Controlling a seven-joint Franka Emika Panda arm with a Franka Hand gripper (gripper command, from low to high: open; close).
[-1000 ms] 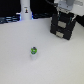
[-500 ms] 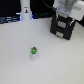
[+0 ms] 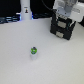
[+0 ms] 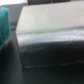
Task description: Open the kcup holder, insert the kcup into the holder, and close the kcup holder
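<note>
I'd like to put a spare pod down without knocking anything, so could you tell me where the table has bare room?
The table is bare all around the kcup, with a wide bare patch between it and the kcup holder. It is crowded at the exterior view's upper right, where the gripper hangs over the holder.

A white table (image 3: 20, 60) is seen carrying two things, well apart — the kcup (image 3: 34, 51) near its middle and the black kcup holder (image 3: 64, 29) toward the exterior view's right.

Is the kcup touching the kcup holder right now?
Apart. The exterior view shows the kcup alone on the white table, with bare tabletop between it and the kcup holder.
</note>
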